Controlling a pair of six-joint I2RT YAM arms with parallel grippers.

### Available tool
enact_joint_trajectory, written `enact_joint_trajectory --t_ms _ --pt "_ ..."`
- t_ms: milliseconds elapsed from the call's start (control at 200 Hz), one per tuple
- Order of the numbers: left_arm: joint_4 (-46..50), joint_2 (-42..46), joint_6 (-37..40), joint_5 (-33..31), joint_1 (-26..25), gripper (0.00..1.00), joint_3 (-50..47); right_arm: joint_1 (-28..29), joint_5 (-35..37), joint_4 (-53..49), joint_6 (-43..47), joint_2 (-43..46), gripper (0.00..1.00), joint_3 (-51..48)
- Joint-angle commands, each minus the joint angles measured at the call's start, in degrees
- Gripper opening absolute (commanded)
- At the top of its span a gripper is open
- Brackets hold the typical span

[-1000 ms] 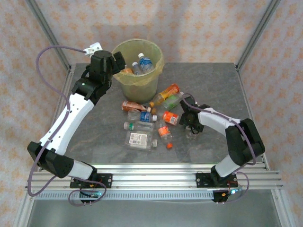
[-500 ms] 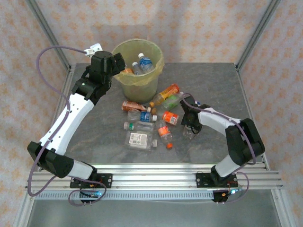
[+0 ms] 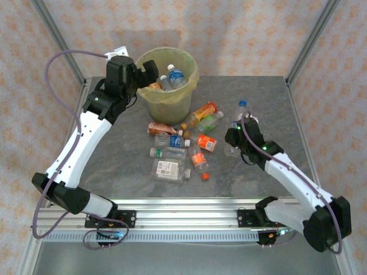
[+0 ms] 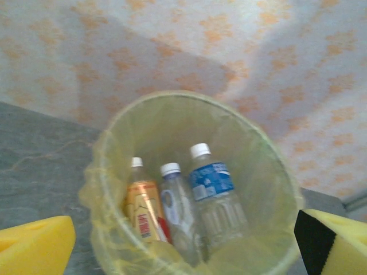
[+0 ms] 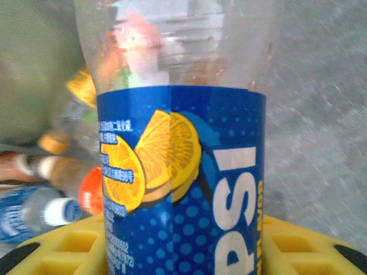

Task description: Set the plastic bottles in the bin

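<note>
grey marbled tabletop inside an aluminium frame, pale wallpaper with orange motifs behind.

left arm stretched from base at 7 o'clock up toward 11 o'clock. left gripper poised just beside the bin's 9 o'clock rim. yellow fingers spread far apart at opposite lower corners of the wrist view, jaws wide and empty.

bin pale yellow-green, lined with a translucent yellowish bag, upright at the table's 12 o'clock edge. inside, caps up and side by side: orange-label bottle, clear white-capped bottle, blue-label bottle, touching one another.

table bottles scattered at the bin's 6 o'clock, around table centre, roughly eight, mostly lying flat and close together. among them a long orange bottle at the 1 o'clock end and a flattened clear bottle at the 6 o'clock end. orange cap on the neck of a small orange-label bottle at the pile's 5 o'clock.

right gripper at 3 o'clock of the pile, near it but apart, clamped on the pepsi bottle. blue label with orange slices, clear body above, yellow pad pressed against the label in the wrist view. blue cap pointing toward 12 o'clock in the top view. cannot tell whether its base touches the table.
</note>
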State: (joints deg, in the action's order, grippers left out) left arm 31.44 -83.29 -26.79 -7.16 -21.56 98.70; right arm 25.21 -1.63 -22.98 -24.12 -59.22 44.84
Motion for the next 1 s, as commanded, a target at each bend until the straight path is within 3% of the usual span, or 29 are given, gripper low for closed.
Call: enact_joint_trajectory --t_ms 0,310,550,741,996 --pt "2.39 -2.26 2.28 7.46 -2.58 1.0 3.34 0.86 -4.29 8.5 4.64 2.88 0.47 -0.85" --pt "2.22 -8.37 3.28 22.98 -7.37 1.0 10.62 4.86 -11.71 19.09 11.21 2.48 0.47 1.21" --pt "3.69 -15.0 2.08 29.48 -9.62 1.0 17.58 6.84 -15.99 24.17 13.25 -0.98 0.47 3.7" --pt "7.52 -21.73 2.57 31.5 -11.38 0.87 25.02 8.22 -16.48 25.83 14.02 -3.54 0.46 5.81" --pt "11.26 -27.62 2.62 30.75 -11.69 0.78 29.54 9.06 -17.22 26.68 14.49 -5.02 0.46 7.38"
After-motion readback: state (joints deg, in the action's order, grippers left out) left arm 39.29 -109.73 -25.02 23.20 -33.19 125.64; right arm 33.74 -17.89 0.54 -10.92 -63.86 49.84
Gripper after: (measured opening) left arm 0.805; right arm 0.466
